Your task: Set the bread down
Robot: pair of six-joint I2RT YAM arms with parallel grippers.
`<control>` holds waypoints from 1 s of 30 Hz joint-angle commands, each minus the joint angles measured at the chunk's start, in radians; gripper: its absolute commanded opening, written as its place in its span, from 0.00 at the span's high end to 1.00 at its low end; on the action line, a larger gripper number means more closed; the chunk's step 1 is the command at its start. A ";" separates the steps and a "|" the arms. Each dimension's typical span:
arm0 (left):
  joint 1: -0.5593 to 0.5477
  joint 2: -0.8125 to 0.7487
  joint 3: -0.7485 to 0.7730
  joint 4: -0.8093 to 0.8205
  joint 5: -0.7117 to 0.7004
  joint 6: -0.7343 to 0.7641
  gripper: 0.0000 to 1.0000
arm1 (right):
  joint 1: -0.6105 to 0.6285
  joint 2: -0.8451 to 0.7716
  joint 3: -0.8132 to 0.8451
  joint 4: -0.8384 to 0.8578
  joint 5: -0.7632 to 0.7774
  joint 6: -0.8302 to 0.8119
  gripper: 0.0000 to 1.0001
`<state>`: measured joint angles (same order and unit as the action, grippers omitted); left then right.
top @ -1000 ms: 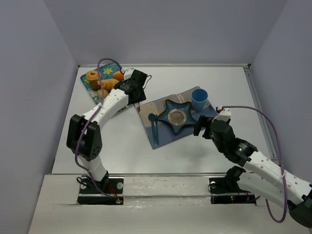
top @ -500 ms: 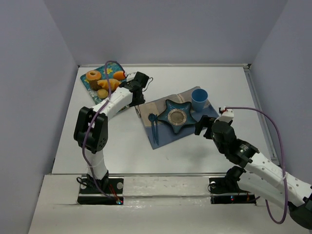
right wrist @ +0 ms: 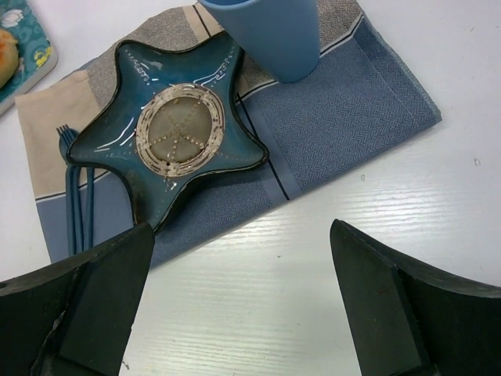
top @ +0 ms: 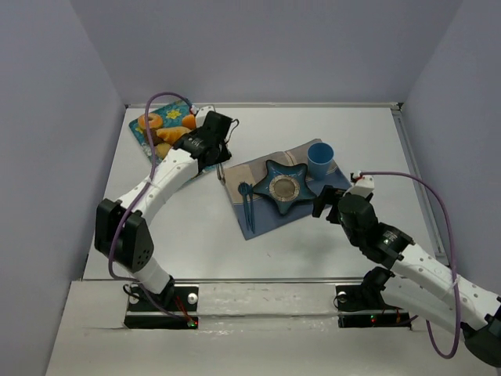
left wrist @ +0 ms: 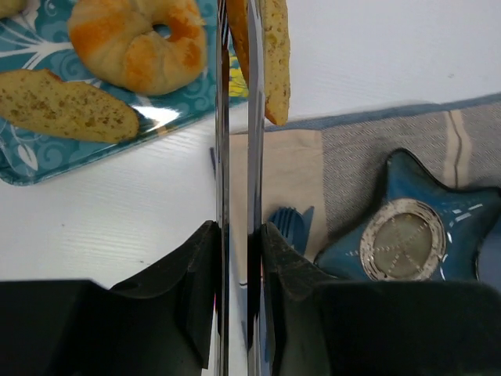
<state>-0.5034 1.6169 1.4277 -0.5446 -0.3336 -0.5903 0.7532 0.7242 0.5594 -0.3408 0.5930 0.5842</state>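
Observation:
My left gripper (left wrist: 239, 235) is shut on a pair of metal tongs (left wrist: 235, 141). The tongs' tips pinch a seeded slice of bread (left wrist: 272, 55), which hangs over the white table between the tray's edge and the placemat. In the top view the left gripper (top: 218, 150) is beside the blue patterned tray (top: 149, 135). A croissant (left wrist: 137, 43) and another seeded slice (left wrist: 66, 106) lie on that tray. The blue star-shaped plate (right wrist: 180, 133) sits bare on the placemat. My right gripper (right wrist: 239, 298) stands open over bare table, just in front of the placemat.
A blue cup (right wrist: 270, 35) stands on the striped cloth placemat (right wrist: 344, 117) behind the star plate. A blue fork (right wrist: 74, 196) lies on the cloth to the plate's left. White walls enclose the table at the left, right and back.
My left gripper has closed the tongs onto the bread slice, and the left arm has shifted slightly near the tray. The right arm has barely moved.

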 commanded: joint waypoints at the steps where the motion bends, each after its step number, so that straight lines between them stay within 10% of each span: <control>1: -0.157 -0.110 -0.044 0.061 0.048 0.055 0.91 | 0.003 -0.037 0.002 0.000 0.083 0.040 0.00; 13: -0.486 -0.054 -0.113 0.153 0.111 -0.005 0.76 | 0.003 -0.186 -0.059 -0.010 0.162 0.075 0.00; 20: -0.515 -0.011 -0.085 0.101 0.073 0.003 0.30 | 0.003 -0.186 -0.053 -0.026 0.163 0.075 0.00; 30: -0.515 -0.046 -0.041 0.031 -0.036 -0.034 0.27 | 0.003 -0.170 -0.042 -0.029 0.145 0.068 0.00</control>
<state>-1.0176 1.6329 1.3205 -0.4747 -0.2741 -0.5953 0.7532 0.5510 0.5072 -0.3702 0.7174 0.6441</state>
